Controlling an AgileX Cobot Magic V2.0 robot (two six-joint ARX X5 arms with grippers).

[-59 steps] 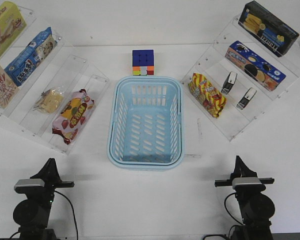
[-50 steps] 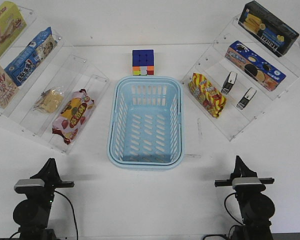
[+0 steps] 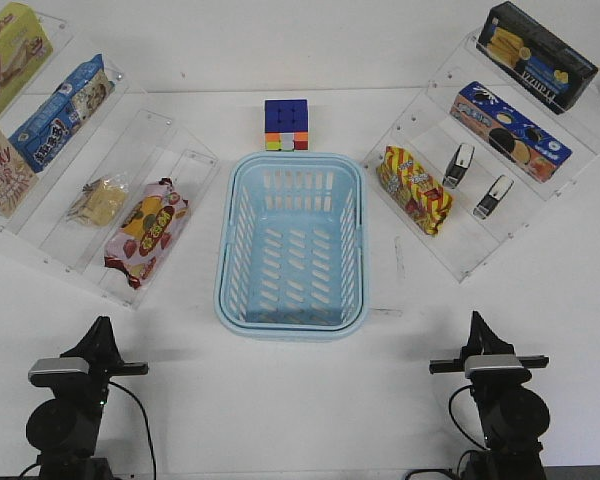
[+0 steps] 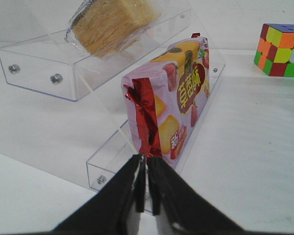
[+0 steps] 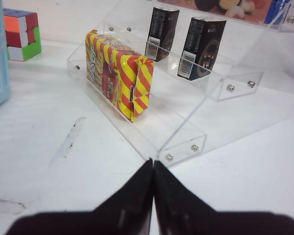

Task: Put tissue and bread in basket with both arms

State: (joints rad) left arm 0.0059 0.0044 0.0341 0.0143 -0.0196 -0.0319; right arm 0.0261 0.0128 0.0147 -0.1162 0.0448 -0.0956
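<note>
The light-blue basket (image 3: 291, 243) stands empty at the table's middle. The bread (image 3: 98, 201) lies in clear wrap on the left rack's second step; it also shows in the left wrist view (image 4: 110, 22). Two black tissue packs (image 3: 458, 165) (image 3: 492, 197) stand on the right rack's middle step, and show in the right wrist view (image 5: 161, 32) (image 5: 202, 47). My left gripper (image 3: 98, 335) is shut and empty, low at the front left (image 4: 146, 161). My right gripper (image 3: 476, 328) is shut and empty at the front right (image 5: 153, 162).
A red fruit-print snack bag (image 3: 145, 230) lies on the left rack's lowest step. A red-yellow striped bag (image 3: 414, 189) lies on the right rack's lowest step. A Rubik's cube (image 3: 286, 125) sits behind the basket. Boxed snacks fill the upper steps of both clear racks.
</note>
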